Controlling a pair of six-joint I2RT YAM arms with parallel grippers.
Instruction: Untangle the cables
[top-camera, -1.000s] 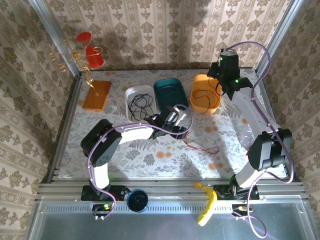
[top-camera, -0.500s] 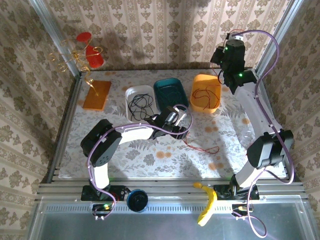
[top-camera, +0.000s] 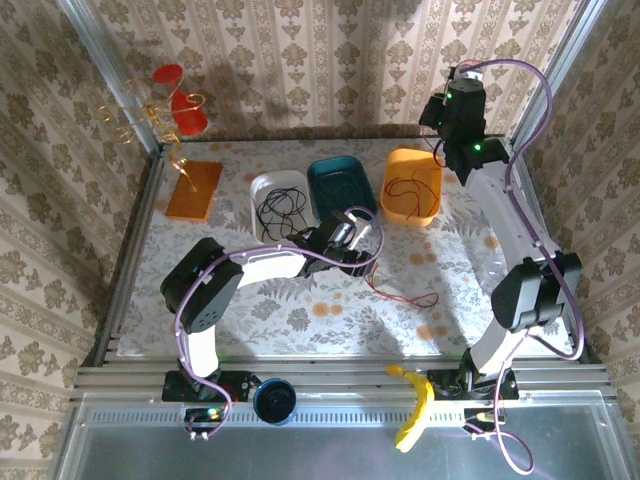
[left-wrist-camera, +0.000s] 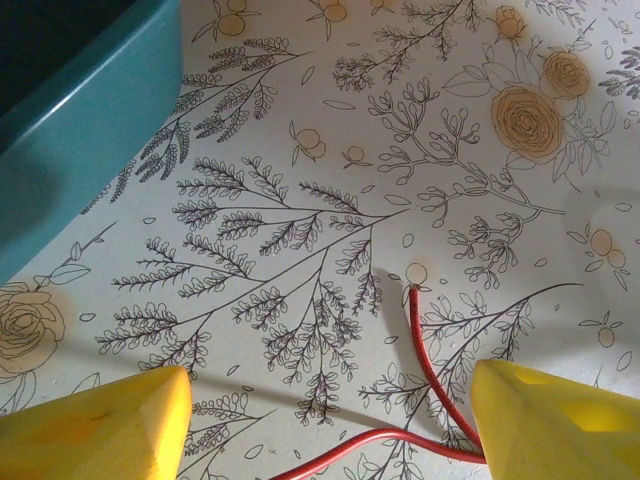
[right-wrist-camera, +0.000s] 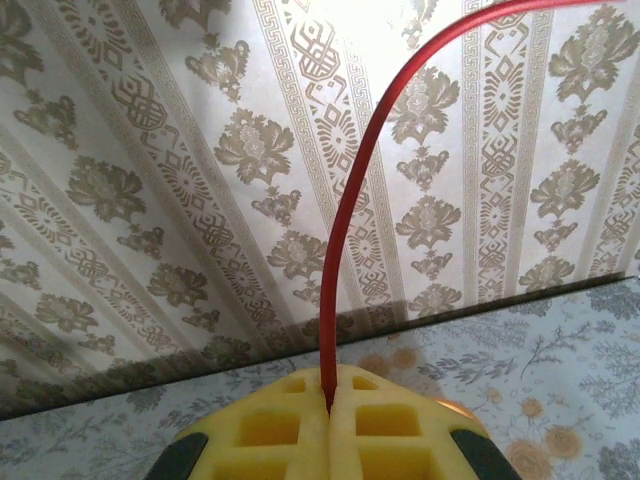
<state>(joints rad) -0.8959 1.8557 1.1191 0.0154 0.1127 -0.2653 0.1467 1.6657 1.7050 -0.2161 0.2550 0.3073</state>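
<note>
Left gripper (left-wrist-camera: 330, 400), fingers spread beside the teal bin (left-wrist-camera: 70, 140), straddles the red cable (left-wrist-camera: 426, 355) end, nearer the bin-far finger; right gripper (right-wrist-camera: 329, 415), beyond the bin, pinches red cable.

The left gripper (left-wrist-camera: 330, 425) is hovering over the flower-printed tabletop (left-wrist-camera: 300, 150), its yellow jaws standing wide apart. A red cable (left-wrist-camera: 425, 350) is lying between them, bending just beside the right jaw. A teal bin (left-wrist-camera: 80, 120) is sitting at upper left.

White-and-black arms (top-camera: 270, 265) carry purple cables (top-camera: 549, 95) and yellow foam jaws.
</note>
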